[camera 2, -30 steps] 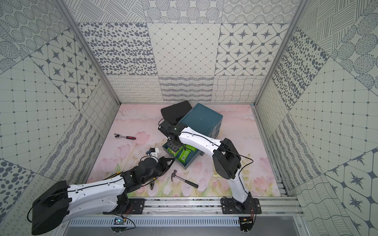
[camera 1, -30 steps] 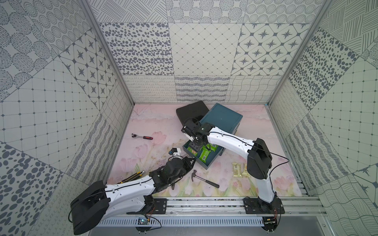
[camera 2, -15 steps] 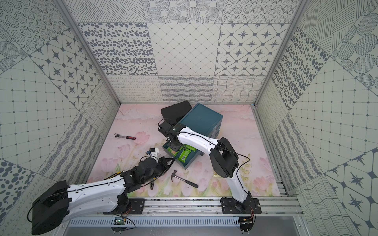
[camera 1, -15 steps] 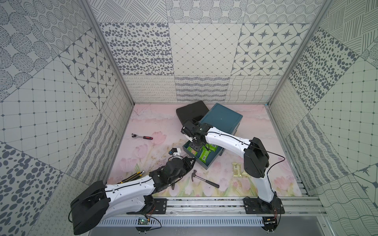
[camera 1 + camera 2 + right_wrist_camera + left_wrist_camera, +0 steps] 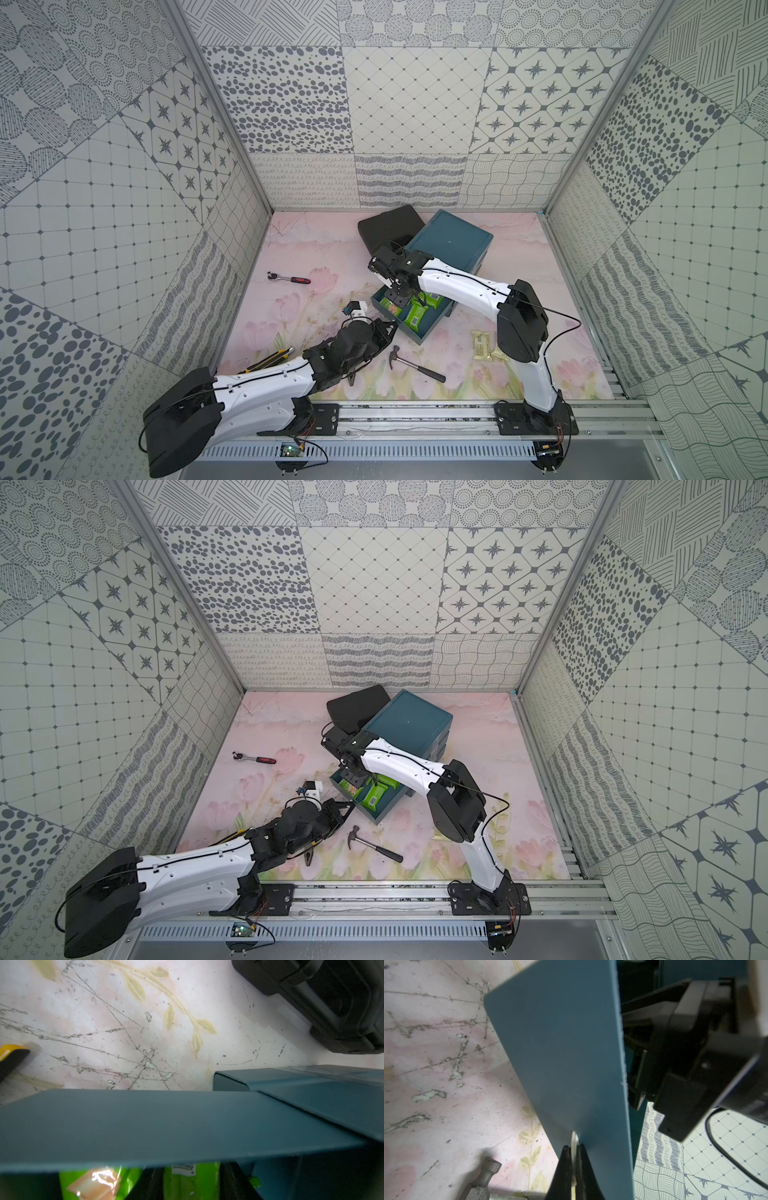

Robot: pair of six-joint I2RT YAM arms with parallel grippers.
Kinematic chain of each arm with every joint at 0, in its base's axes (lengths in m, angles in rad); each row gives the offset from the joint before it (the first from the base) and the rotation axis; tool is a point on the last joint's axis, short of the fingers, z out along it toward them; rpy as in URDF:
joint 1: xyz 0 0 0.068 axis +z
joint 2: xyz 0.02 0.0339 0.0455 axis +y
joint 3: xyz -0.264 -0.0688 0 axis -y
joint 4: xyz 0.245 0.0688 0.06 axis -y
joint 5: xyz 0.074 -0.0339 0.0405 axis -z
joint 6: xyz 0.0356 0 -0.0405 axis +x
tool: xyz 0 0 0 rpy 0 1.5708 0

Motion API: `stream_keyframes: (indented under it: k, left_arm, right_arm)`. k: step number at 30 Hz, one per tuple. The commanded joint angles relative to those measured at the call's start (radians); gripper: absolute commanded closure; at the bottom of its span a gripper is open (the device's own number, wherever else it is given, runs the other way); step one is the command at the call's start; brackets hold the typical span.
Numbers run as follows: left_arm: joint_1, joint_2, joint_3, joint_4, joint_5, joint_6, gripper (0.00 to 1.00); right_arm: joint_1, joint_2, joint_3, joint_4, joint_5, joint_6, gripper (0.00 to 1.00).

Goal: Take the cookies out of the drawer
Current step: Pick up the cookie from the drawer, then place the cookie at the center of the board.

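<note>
— Where are the cookies?

— Mostly in the open drawer (image 5: 436,330), which sticks out of the teal cabinet (image 5: 451,245). Several green cookie packets (image 5: 415,318) lie flat inside it, and both top views show them. Beige cookie packets (image 5: 482,343) lie out on the worktop (image 5: 316,257), just beside the right arm's elbow and well apart from the drawer.

— And the left claw (image 5: 572,1147)?

— Its fingers are pressed together on a thin white pull strip (image 5: 574,1138) that comes out of the drawer's front panel.

— The right claw (image 5: 397,297)?

— It reaches down into the drawer at the end nearest the cabinet. In the right wrist view its dark fingers (image 5: 143,1184) stand on either side of one green packet. I cannot tell whether they pinch it or only straddle it.

— Anything else close by?

— A hammer (image 5: 415,368) lies on the worktop just in front of the drawer. A black case (image 5: 390,226) sits to the left of the cabinet, right against it.
</note>
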Motion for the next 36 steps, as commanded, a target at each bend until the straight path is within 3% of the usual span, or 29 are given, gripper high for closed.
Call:
stream_keyframes:
  k: [1, 13, 26, 32, 36]
  left_arm:
    - [-0.002, -0.01, 0.01, -0.035, -0.038, 0.023, 1.0]
    - [-0.002, -0.005, 0.015, -0.037, -0.048, 0.028, 1.0]
    - [-0.002, -0.024, 0.017, -0.063, -0.051, 0.019, 1.0]
    - [-0.002, -0.031, 0.018, -0.072, -0.056, 0.019, 1.0]
    - [-0.001, -0.031, 0.018, -0.073, -0.053, 0.021, 1.0]
  right_arm:
    - [0.017, -0.09, -0.007, 0.002, -0.002, 0.012, 0.63]
    - [0.072, -0.364, -0.13, 0.001, 0.011, 0.156, 0.64]
    - [0.064, -0.819, -0.596, -0.127, 0.009, 0.605, 0.65]
    - [0.037, -0.972, -0.817, -0.109, -0.023, 0.81, 0.65]
    - [0.018, -1.004, -0.974, 0.014, -0.115, 0.888, 0.65]
